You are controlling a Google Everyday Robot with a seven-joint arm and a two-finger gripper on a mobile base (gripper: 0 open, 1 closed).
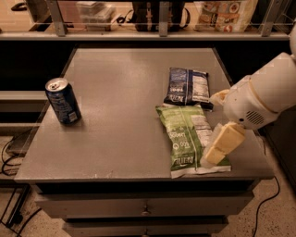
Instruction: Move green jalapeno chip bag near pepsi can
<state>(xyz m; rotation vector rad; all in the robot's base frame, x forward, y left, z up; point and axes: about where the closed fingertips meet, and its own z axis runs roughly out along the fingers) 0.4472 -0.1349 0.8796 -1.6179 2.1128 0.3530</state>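
The green jalapeno chip bag point(187, 136) lies flat on the right front part of the grey table point(120, 92), its long side running front to back. The pepsi can point(63, 100) stands upright near the table's left edge, far from the bag. My gripper point(221, 121) hangs at the bag's right edge on a white arm point(266, 95). It is open. One cream finger point(224, 144) is over the bag's lower right corner, and the other finger point(219, 96) is near the bag's upper right corner.
A smaller dark navy-blue chip bag point(187, 88) lies just behind the green bag, almost touching it. A shelf with a rail and boxes point(222, 14) runs behind the table. Drawers point(143, 208) sit under the tabletop. Cables point(9, 157) lie on the floor at the left.
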